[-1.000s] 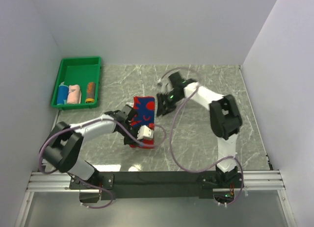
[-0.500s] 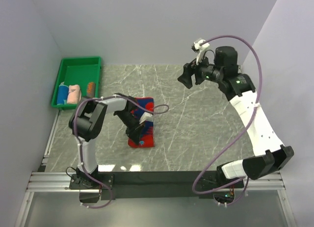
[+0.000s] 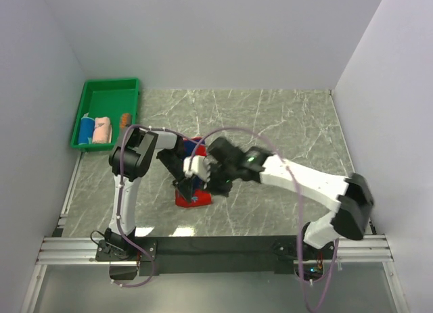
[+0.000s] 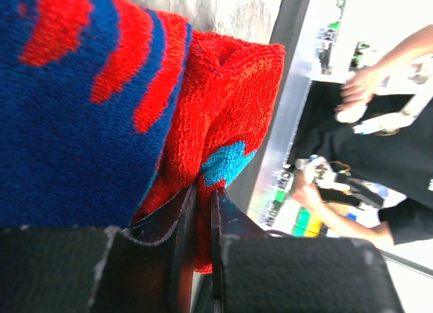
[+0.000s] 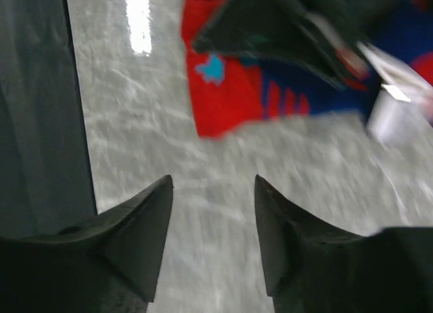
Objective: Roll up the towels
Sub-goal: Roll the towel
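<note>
Looks like the left gripper is pinched narrow on an edge of the red-and-blue patterned terry towel; right gripper gapes empty, towel just ahead of its fingertips.

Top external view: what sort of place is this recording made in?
Probably a robotics lab cell: a marble-patterned table boxed in by plain white panels, the left arm and right arm on a metal rail, and, in the left wrist view, people and cluttered equipment beyond.
</note>
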You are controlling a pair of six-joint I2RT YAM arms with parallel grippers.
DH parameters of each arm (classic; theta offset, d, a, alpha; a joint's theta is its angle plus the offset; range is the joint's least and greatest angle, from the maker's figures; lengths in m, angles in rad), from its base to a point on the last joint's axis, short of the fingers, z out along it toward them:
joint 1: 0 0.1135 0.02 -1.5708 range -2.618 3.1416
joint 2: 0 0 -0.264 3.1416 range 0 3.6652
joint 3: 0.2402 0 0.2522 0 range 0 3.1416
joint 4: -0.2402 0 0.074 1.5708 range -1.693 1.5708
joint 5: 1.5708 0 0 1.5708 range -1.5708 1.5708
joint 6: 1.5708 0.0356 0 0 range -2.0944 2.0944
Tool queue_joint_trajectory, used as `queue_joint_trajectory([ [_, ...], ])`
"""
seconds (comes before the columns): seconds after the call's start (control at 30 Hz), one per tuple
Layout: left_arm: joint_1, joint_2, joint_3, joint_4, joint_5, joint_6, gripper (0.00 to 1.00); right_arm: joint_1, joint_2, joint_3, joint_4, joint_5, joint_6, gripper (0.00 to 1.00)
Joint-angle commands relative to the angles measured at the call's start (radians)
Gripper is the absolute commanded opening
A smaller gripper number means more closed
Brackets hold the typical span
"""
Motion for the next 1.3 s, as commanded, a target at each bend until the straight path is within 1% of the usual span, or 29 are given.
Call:
queue_joint_trajectory([
  [0.0, 0.01, 0.067, 0.001, 0.151, -0.165, 0.052, 0.01, 0.104, 0.078, -0.031, 0.169, 0.093, 0.016, 0.57],
  [0.07, 0.017, 0.076, 0.009, 0.143, -0.165, 0.053, 0.01, 0.136, 0.111, -0.064, 0.276, 0.111, 0.013, 0.56],
  [0.17, 0.037, 0.081, 0.017, 0.143, -0.171, 0.052, 0.01, 0.176, 0.175, -0.11, 0.365, 0.128, 0.005, 0.56],
  [0.33, 0.049, 0.09, 0.027, 0.143, -0.182, 0.056, 0.01, 0.201, 0.238, -0.142, 0.439, 0.128, -0.033, 0.57],
  [0.47, 0.057, 0.093, 0.038, 0.137, -0.187, 0.065, 0.01, 0.199, 0.307, -0.16, 0.504, 0.171, -0.061, 0.57],
  [0.6, 0.062, 0.093, 0.04, 0.132, -0.194, 0.082, 0.01, 0.202, 0.353, -0.148, 0.504, 0.171, -0.071, 0.56],
  [0.7, 0.069, 0.089, 0.044, 0.129, -0.188, 0.09, 0.01, 0.199, 0.4, -0.124, 0.459, 0.135, -0.082, 0.33],
  [0.73, 0.072, 0.086, 0.046, 0.132, -0.187, 0.09, 0.01, 0.197, 0.41, -0.116, 0.444, 0.119, -0.082, 0.17],
  [0.8, 0.079, 0.075, 0.049, 0.132, -0.185, 0.088, 0.01, 0.19, 0.439, -0.072, 0.368, 0.061, -0.065, 0.0],
  [0.83, 0.082, 0.054, 0.049, 0.134, -0.187, 0.093, 0.03, 0.173, 0.45, -0.049, 0.329, -0.008, -0.056, 0.0],
  [0.87, 0.088, 0.04, 0.041, 0.14, -0.188, 0.093, 0.06, 0.164, 0.476, 0.002, 0.25, -0.046, -0.036, 0.0],
  [0.9, 0.092, 0.006, 0.037, 0.147, -0.191, 0.092, 0.15, 0.152, 0.482, 0.022, 0.214, -0.082, -0.024, 0.0],
  [0.93, 0.1, -0.012, 0.034, 0.152, -0.191, 0.09, 0.2, 0.132, 0.488, 0.039, 0.185, -0.158, -0.01, 0.0],
  [0.97, 0.12, -0.029, 0.032, 0.167, -0.188, 0.087, 0.24, 0.121, 0.491, 0.06, 0.144, -0.187, 0.022, 0.0],
  [1.0, 0.132, -0.048, 0.037, 0.167, -0.184, 0.087, 0.33, 0.113, 0.491, 0.067, 0.13, -0.212, 0.037, 0.0],
  [1.1, 0.189, -0.108, 0.069, 0.164, -0.158, 0.09, 0.39, 0.081, 0.5, 0.097, 0.076, -0.301, 0.094, 0.0],
  [1.23, 0.264, -0.181, 0.124, 0.148, -0.126, 0.09, 0.4, 0.03, 0.543, 0.152, 0.008, -0.41, 0.163, 0.0],
  [1.27, 0.331, -0.231, 0.142, 0.154, -0.098, 0.076, 0.4, -0.009, 0.581, 0.189, -0.025, -0.491, 0.201, 0.0],
])
